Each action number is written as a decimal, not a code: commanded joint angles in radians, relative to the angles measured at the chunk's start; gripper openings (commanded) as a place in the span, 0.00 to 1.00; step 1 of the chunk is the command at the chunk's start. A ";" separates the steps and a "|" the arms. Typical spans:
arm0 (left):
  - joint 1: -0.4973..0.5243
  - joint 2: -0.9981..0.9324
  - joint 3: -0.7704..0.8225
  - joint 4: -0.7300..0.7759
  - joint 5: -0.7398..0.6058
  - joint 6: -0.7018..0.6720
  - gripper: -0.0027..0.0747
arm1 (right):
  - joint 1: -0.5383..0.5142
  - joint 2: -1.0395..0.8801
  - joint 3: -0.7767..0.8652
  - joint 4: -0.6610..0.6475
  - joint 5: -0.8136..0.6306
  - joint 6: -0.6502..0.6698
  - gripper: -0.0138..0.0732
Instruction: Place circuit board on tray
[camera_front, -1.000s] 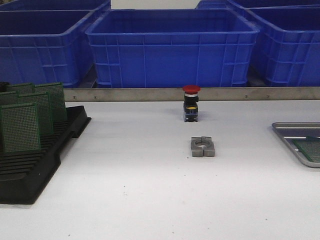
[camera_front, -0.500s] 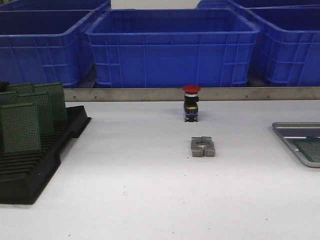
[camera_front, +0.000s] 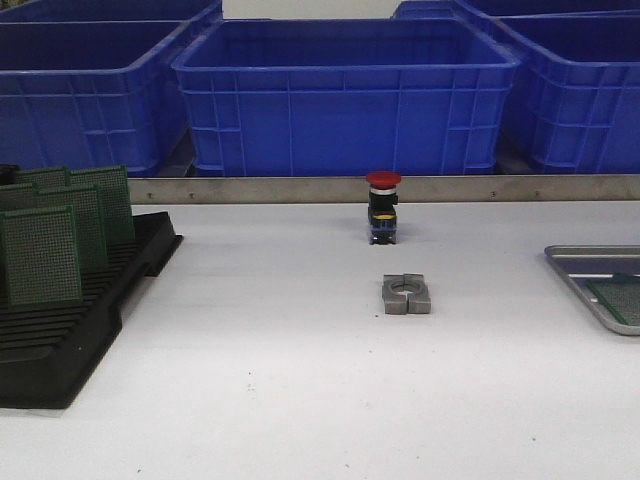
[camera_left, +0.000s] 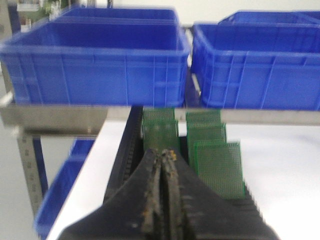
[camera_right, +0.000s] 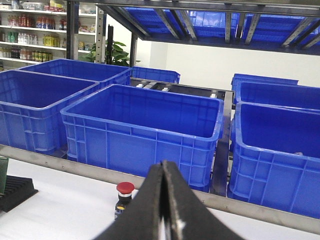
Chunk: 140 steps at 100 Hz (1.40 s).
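Nothing on the table moved; circuit board (camera_front: 620, 301) on tray (camera_front: 580, 262), both hands (camera_left: 162, 156) (camera_right: 163, 167) closed, empty

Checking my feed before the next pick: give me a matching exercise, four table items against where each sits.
Items:
1. silver-grey metal tray
2. black slotted rack
3. red-capped push button
4. grey metal split clamp

Places:
A. table's left side
B. mid-table, nearer the camera
C. right edge
D. mid-table, close to the steel rail

Pairs: 1-C, 2-A, 3-D, 4-B
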<state>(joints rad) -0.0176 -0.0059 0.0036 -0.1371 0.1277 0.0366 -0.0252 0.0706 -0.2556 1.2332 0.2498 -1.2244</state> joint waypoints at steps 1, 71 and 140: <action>0.006 -0.027 0.011 0.060 0.005 -0.067 0.01 | 0.002 0.008 -0.024 0.019 -0.026 -0.010 0.09; 0.006 -0.027 0.020 0.071 0.026 -0.052 0.01 | 0.002 0.012 -0.024 0.019 -0.027 -0.010 0.09; 0.006 -0.027 0.020 0.071 0.026 -0.052 0.01 | 0.002 0.012 -0.024 0.019 -0.027 -0.010 0.09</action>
<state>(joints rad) -0.0135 -0.0059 0.0036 -0.0661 0.2284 -0.0120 -0.0252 0.0685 -0.2537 1.2332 0.2498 -1.2263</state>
